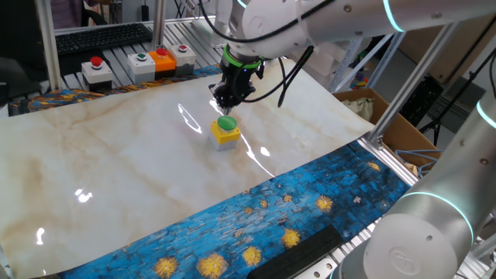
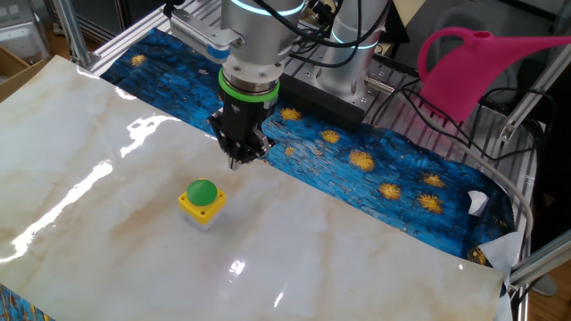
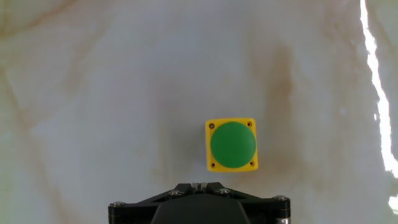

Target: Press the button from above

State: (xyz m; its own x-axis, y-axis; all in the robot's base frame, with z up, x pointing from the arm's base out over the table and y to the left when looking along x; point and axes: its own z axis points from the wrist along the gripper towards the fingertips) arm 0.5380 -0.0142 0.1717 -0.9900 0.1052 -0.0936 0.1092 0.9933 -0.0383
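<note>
The green dome button (image 1: 226, 123) sits on its small yellow cube box (image 1: 225, 138) near the middle of the marble-patterned table top (image 1: 116, 170). It also shows in the other fixed view (image 2: 202, 192) and in the hand view (image 3: 232, 144). My gripper (image 1: 225, 103) hangs above the table just behind the button and off to its side, not touching it. In the other fixed view the gripper (image 2: 237, 160) is up and to the right of the box. In the hand view the fingertips (image 3: 199, 185) meet at the bottom edge, shut on nothing.
Grey-white boxes with a red button (image 1: 97, 70) and a green button (image 1: 142, 63) and an orange box (image 1: 163, 60) stand at the far edge. A blue patterned cloth (image 1: 256, 225) borders the marble sheet. A pink watering can (image 2: 482, 62) and a cardboard box (image 1: 372, 108) lie off the table.
</note>
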